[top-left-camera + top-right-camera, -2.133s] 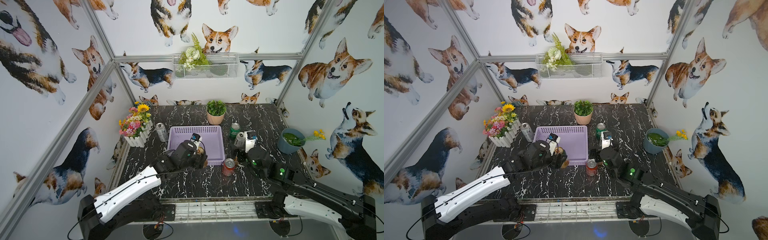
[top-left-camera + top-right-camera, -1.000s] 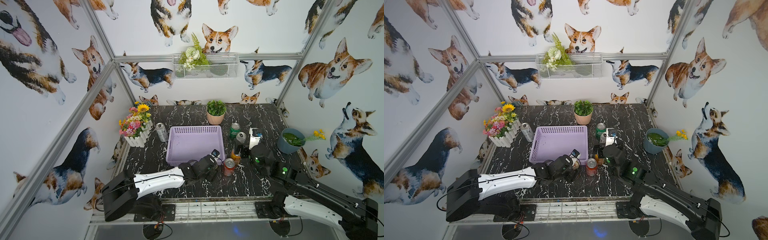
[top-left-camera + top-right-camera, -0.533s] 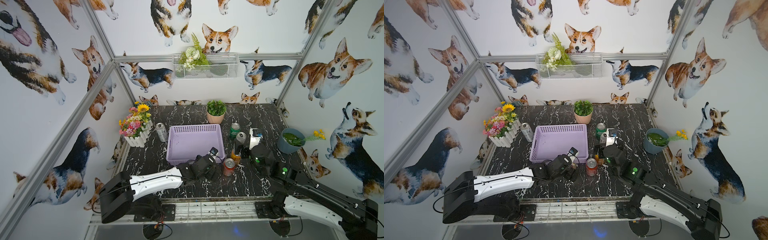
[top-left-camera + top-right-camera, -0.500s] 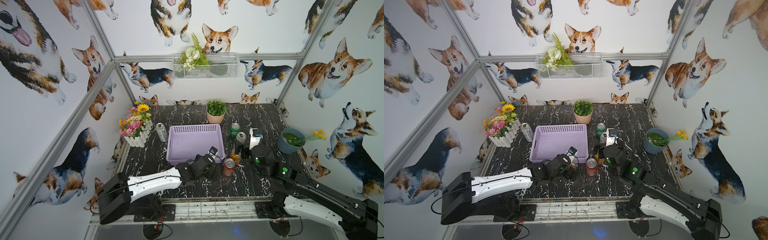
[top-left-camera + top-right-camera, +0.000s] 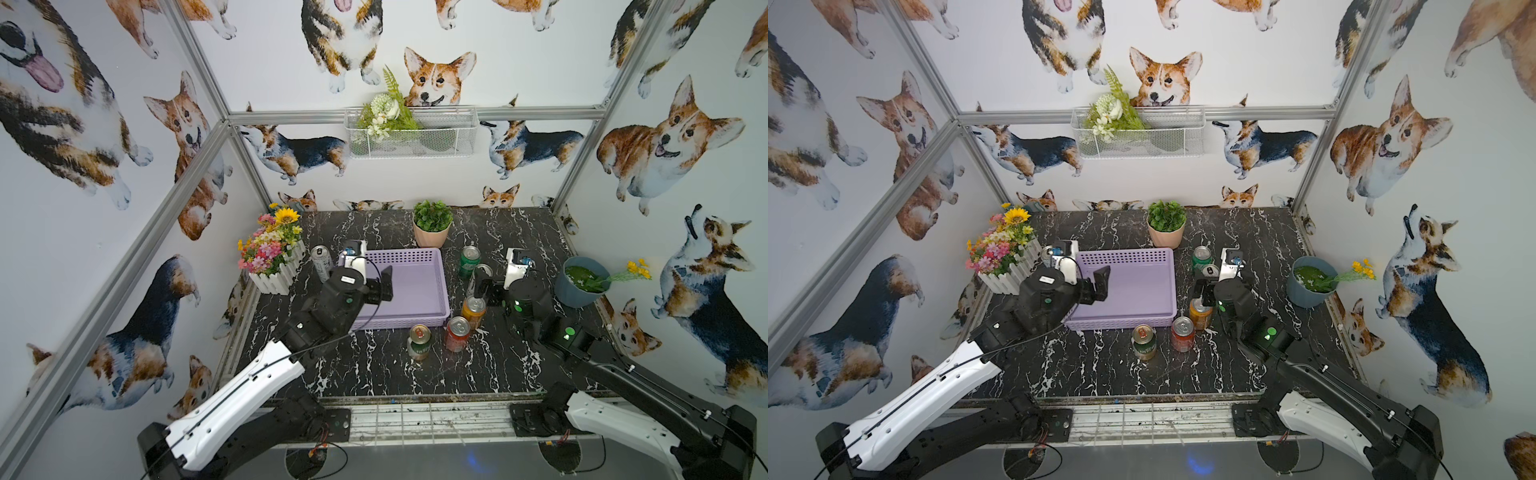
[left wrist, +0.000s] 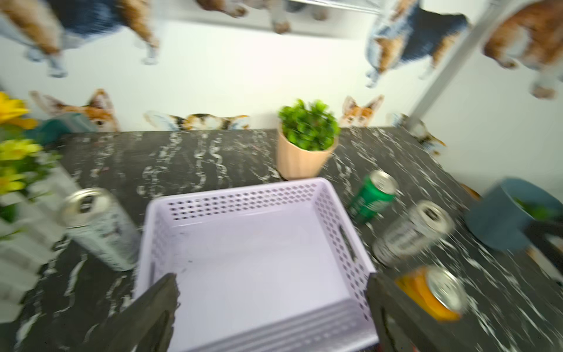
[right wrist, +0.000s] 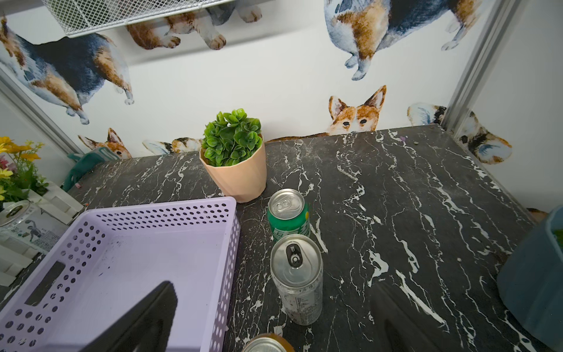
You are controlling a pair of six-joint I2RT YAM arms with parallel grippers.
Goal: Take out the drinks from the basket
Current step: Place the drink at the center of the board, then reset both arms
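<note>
Both top views alone show the green-and-gold metal can [image 5: 419,347], lower centre. Wrist views show the left pincer [image 6: 271,285] and right pincer [image 7: 275,292] released.

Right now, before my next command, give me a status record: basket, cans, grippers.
basket: lavender, empty
cans out: six, upright on the table
right of basket: green can, silver can, orange can
front-right of basket: red can, green-and-gold can
left of basket: second silver can
left gripper: open, over basket, empty
right gripper: open, empty
</note>
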